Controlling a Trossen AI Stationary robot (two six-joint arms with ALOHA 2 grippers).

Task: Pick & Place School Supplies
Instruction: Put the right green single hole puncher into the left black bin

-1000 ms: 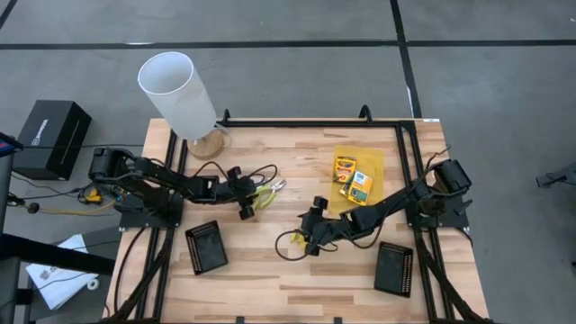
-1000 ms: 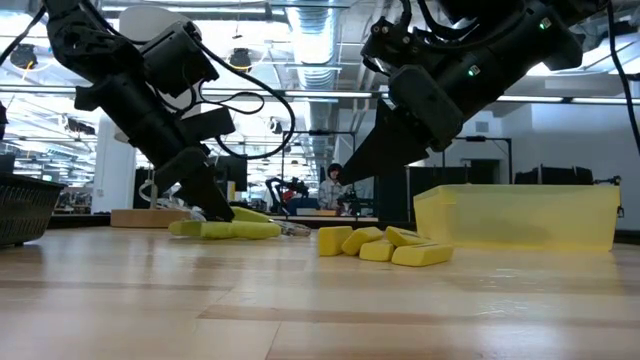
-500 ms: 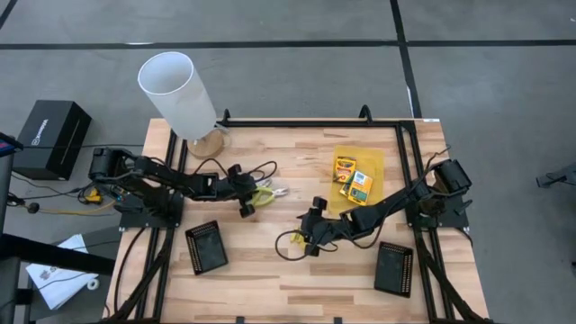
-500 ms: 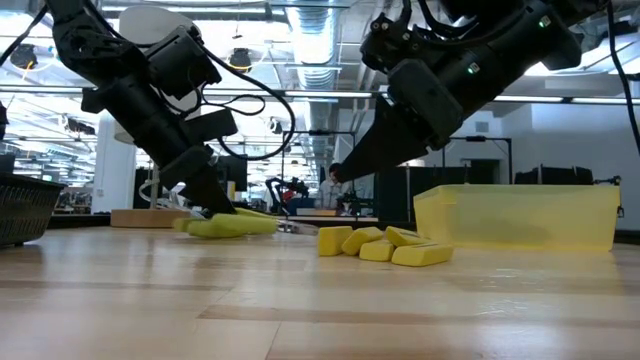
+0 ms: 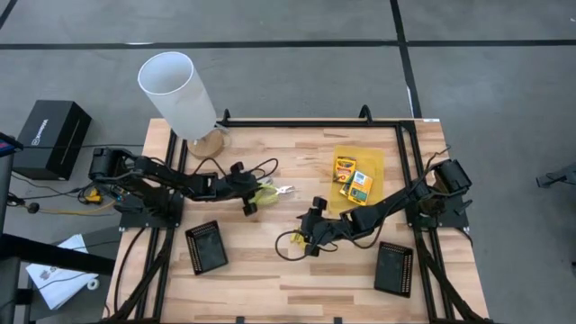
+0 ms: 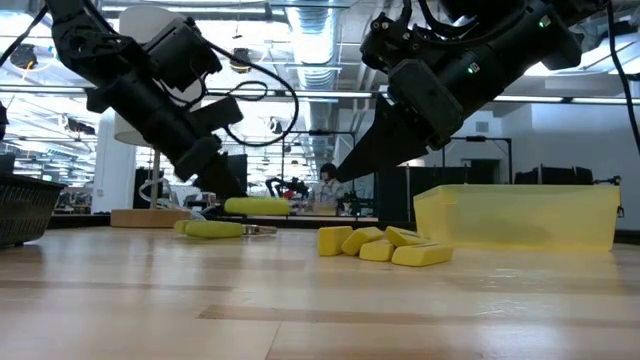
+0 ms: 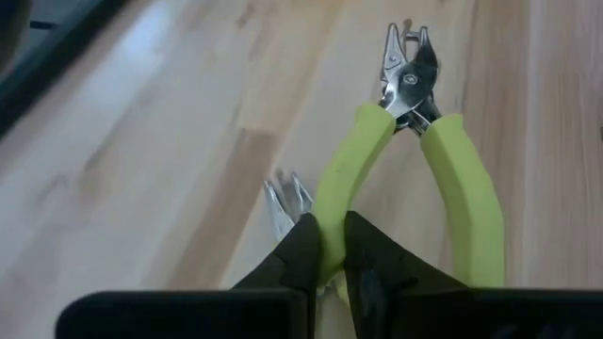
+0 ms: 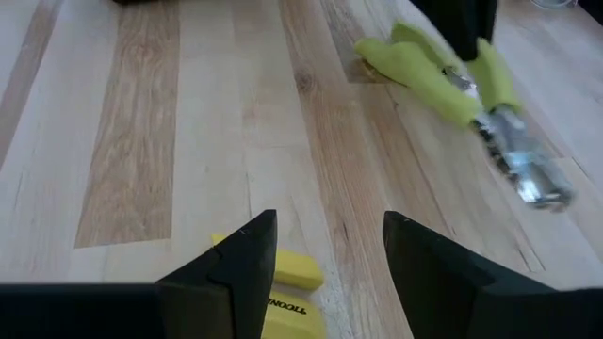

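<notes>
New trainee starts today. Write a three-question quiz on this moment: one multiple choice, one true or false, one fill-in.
1. What is the left gripper shut on?
A. a yellow stick
B. one handle of the pliers
C. a printed box
2. True or false: the right gripper is open above the yellow sticks.
3. Fill in: the printed boxes lie on the yellow ____.

Key: 1 B. 2 true. 3 tray.
</notes>
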